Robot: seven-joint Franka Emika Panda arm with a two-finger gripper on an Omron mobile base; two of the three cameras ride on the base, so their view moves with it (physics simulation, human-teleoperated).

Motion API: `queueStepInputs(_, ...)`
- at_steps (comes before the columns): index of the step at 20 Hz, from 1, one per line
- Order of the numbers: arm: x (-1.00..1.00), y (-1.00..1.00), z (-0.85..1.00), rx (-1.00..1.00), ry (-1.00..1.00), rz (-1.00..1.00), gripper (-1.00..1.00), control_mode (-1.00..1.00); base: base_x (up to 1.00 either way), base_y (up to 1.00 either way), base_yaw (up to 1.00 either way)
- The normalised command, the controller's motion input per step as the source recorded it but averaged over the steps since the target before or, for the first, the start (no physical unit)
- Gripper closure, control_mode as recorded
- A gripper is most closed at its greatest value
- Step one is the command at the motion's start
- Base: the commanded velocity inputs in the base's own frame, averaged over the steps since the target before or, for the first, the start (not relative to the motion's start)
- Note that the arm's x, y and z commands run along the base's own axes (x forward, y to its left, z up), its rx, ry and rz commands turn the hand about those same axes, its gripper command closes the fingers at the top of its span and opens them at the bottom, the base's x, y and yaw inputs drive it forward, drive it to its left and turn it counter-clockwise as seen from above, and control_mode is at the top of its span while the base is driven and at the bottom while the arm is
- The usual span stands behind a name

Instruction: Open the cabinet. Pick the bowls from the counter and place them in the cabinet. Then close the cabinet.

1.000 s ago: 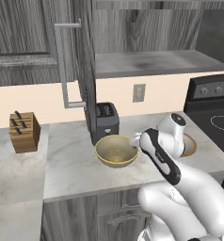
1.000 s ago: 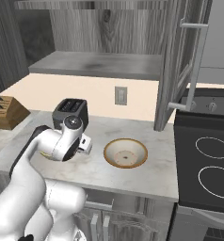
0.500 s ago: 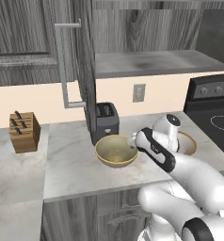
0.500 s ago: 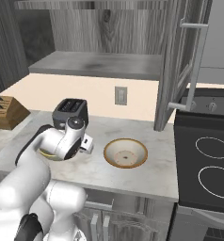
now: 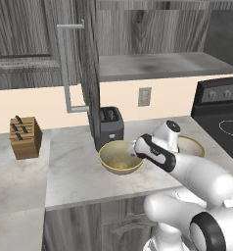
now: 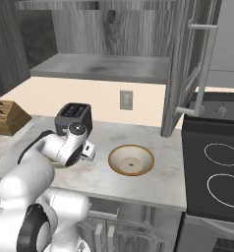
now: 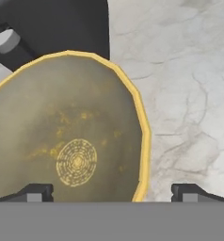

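Note:
The deep olive-yellow bowl (image 5: 119,158) (image 7: 62,141) sits on the marble counter (image 5: 69,166) (image 7: 180,94) in front of the toaster. My gripper (image 5: 137,149) (image 7: 113,193) hangs open just over the bowl's right rim, one fingertip inside the rim and the other outside over the counter. The shallower tan-rimmed bowl (image 5: 191,145) (image 6: 131,160) lies to the right, partly behind my arm in the left base view. Above, the cabinet stands open with its grey shelf (image 5: 157,66) (image 6: 104,66) bare, its left door (image 5: 89,78) and right door (image 6: 180,74) swung out.
A black toaster (image 5: 110,125) (image 6: 73,115) stands right behind the olive bowl, under the left door. A wooden knife block (image 5: 25,137) (image 6: 6,117) is at the far left. The black stovetop (image 5: 231,127) (image 6: 217,172) borders the counter on the right.
My hand has barely moved and is still at the olive-yellow bowl's right rim. Both bowls stay where they were.

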Motion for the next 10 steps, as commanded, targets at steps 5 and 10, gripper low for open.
queueStepInputs(5,0.05,0.04,-0.27,0.0,0.0,0.0,-1.0,-1.0,0.0,0.0,0.0)
queueStepInputs(10,0.0,0.0,-0.29,0.0,0.0,0.0,-1.0,-1.0,0.0,0.0,0.0)
